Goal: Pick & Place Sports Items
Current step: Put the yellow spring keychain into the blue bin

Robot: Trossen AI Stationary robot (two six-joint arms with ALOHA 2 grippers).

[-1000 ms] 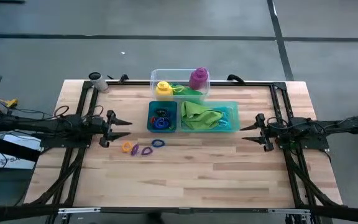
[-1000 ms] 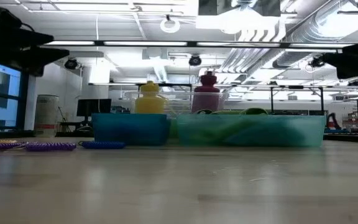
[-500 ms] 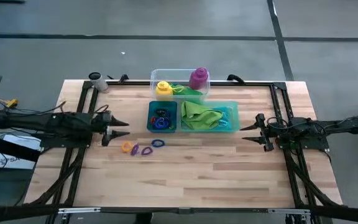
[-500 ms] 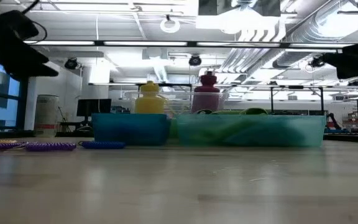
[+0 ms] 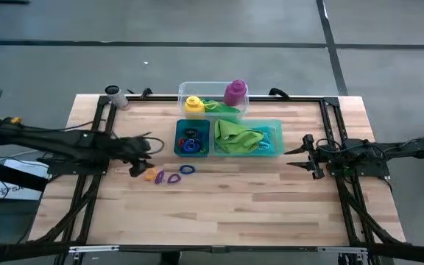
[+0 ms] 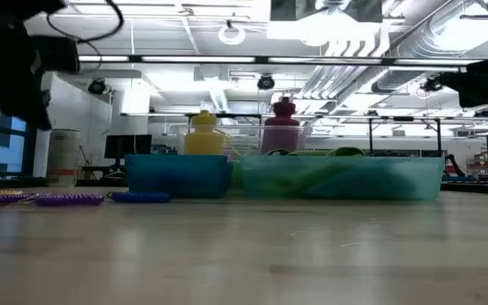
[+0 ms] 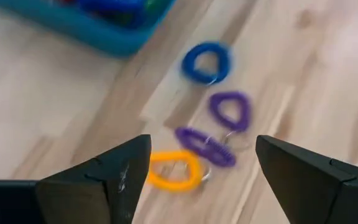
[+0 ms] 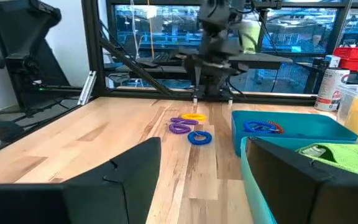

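A yellow ring (image 7: pixel 171 171), two purple rings (image 7: pixel 205 147) and a blue ring (image 7: pixel 206 62) lie flat on the wooden table in front of the teal bins; they also show in the high view (image 5: pixel 168 175). My left gripper (image 5: pixel 143 157) is open and empty, tipped down just left of and above them, its fingers (image 7: pixel 104 180) standing wide apart over the yellow ring. More rings lie in the left bin (image 5: pixel 191 138), a lime-green cloth (image 5: pixel 240 135) in the right one. The yellow bottle (image 5: pixel 193 104) and purple bottle (image 5: pixel 235 92) stand in the clear tub. My right gripper (image 5: pixel 297 156) is open and empty, right of the bins.
Two separate teal bins sit side by side mid-table with the clear tub (image 5: pixel 182 90) right behind them, holding a green cloth (image 5: pixel 223 107). A small can (image 5: pixel 113 93) stands at the far left corner. Bare wood lies toward the near edge (image 5: pixel 227 213).
My left gripper has tipped its fingers down toward the rings on the table and shifted a little toward the near edge and the rings. It stays open and empty. The rings have not moved.
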